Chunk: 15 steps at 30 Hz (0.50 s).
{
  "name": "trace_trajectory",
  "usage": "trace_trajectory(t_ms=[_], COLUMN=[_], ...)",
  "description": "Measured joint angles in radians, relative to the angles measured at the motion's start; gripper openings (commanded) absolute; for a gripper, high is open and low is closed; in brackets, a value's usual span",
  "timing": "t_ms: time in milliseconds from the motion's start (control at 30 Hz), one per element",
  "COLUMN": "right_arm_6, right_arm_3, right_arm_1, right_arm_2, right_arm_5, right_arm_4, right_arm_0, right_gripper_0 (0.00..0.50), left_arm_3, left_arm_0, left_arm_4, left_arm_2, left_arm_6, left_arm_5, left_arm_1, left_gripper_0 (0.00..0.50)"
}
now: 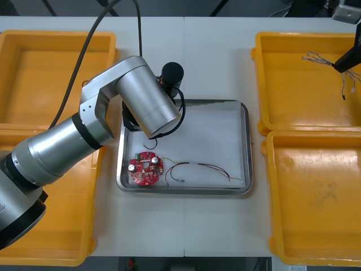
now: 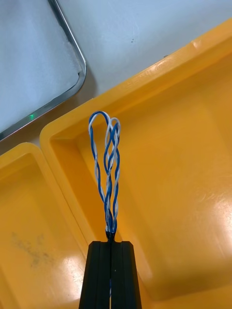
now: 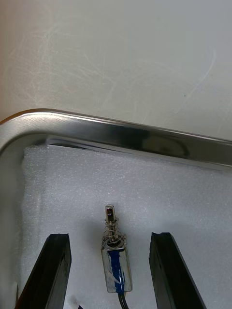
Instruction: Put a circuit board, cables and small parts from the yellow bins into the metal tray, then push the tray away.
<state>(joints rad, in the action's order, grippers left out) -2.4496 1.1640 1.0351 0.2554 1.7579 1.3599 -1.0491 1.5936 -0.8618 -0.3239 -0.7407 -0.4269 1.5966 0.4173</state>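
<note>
My left gripper (image 3: 110, 235) stands open over the metal tray's (image 3: 121, 133) white foam, near the tray's back left corner. A small metal part (image 3: 115, 263) with blue tape lies on the foam between its fingers (image 3: 57, 263), touching neither. In the front view the left arm (image 1: 146, 101) covers that corner. A round red circuit board (image 1: 145, 168) and a red and yellow cable (image 1: 197, 169) lie along the front of the tray (image 1: 248, 147). My right gripper (image 2: 111, 244) is shut on a twisted blue and white cable (image 2: 110, 159), held above the back right yellow bin (image 1: 299, 96).
Two yellow bins (image 1: 56, 73) flank the tray on the left and two on the right, the front right bin (image 1: 316, 197) bare. The left arm's black hose (image 1: 84, 51) crosses the back left bin. A corner of the tray (image 2: 72, 82) lies beyond the right gripper's bin.
</note>
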Motion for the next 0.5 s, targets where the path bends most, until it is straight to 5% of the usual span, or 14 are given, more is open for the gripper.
trace_trajectory(t_ms=[233, 500], right_arm_6=[0.0, 0.0], right_arm_3=[0.0, 0.011], right_arm_1=[0.0, 0.0], right_arm_2=[-0.001, -0.001], right_arm_5=[0.004, 0.002], right_arm_4=[0.0, -0.001], right_arm_0=[0.0, 0.001], right_gripper_0=[0.0, 0.0], left_arm_3=[0.082, 0.157], left_arm_0=[-0.001, -0.047], left_arm_4=[-0.012, -0.142], left_arm_2=[0.0, 0.0], left_arm_6=[0.0, 0.012], left_arm_5=[0.039, 0.107], left_arm_1=[0.019, 0.097], left_gripper_0=[0.5, 0.5])
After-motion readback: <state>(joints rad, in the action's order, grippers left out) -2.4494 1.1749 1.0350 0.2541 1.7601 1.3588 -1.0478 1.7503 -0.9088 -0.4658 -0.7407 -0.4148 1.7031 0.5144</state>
